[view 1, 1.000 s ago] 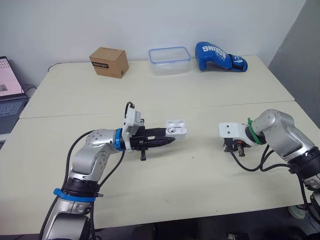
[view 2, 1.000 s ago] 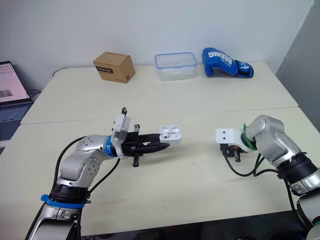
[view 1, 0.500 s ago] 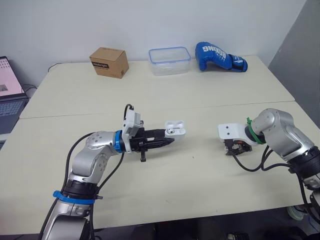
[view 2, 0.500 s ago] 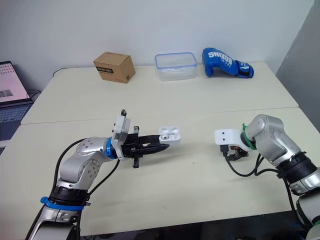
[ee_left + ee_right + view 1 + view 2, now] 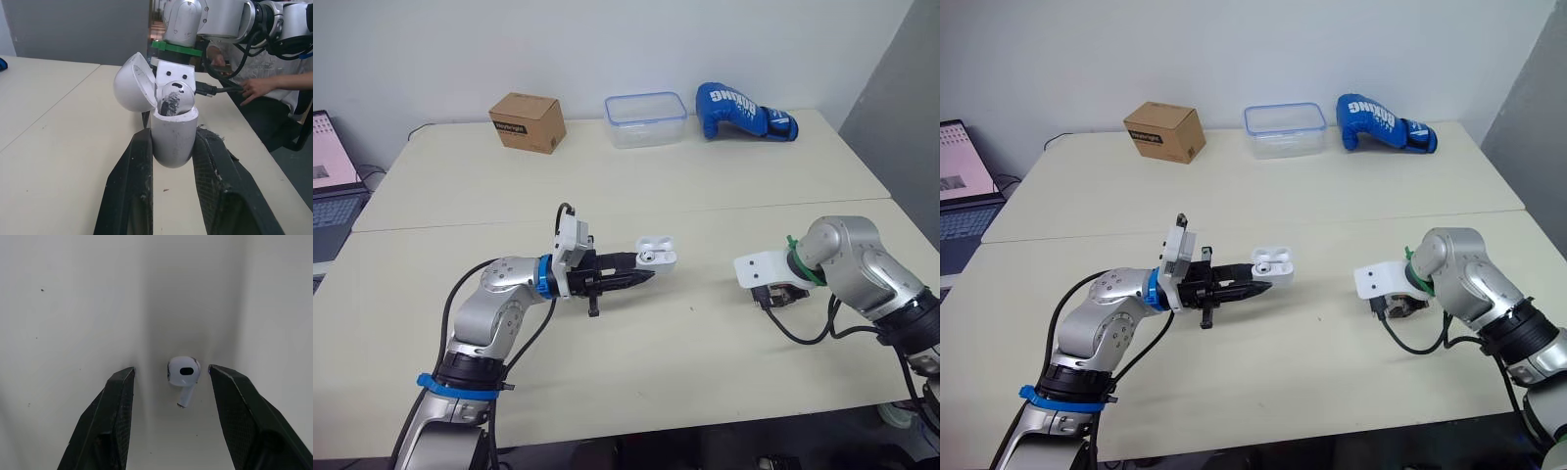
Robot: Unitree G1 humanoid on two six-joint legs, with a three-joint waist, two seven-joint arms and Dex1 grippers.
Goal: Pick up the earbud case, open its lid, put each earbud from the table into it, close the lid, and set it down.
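You have the earbud case [image 5: 1273, 263], lid open, pinched in your left gripper [image 5: 1259, 284], your right gripper [image 5: 1396, 305] well to the case's right.

Surface [image 5: 636, 186]: pale cream tabletop in two slabs, one seam running across between them.

Far slab, in a row near the wall:
- brown cardboard box [image 5: 527, 121] with a printed label
- clear plastic container [image 5: 645, 118] with a blue-rimmed lid
- blue boxing glove [image 5: 742, 111] with white lettering, on its side

Near slab: one white plastic earbud [image 5: 183, 377], lying flat.

Earbud [image 5: 183, 374] on table [image 5: 58, 308] between right fingers [image 5: 113, 413]; case [image 5: 173, 134] between left fingers [image 5: 128, 196]
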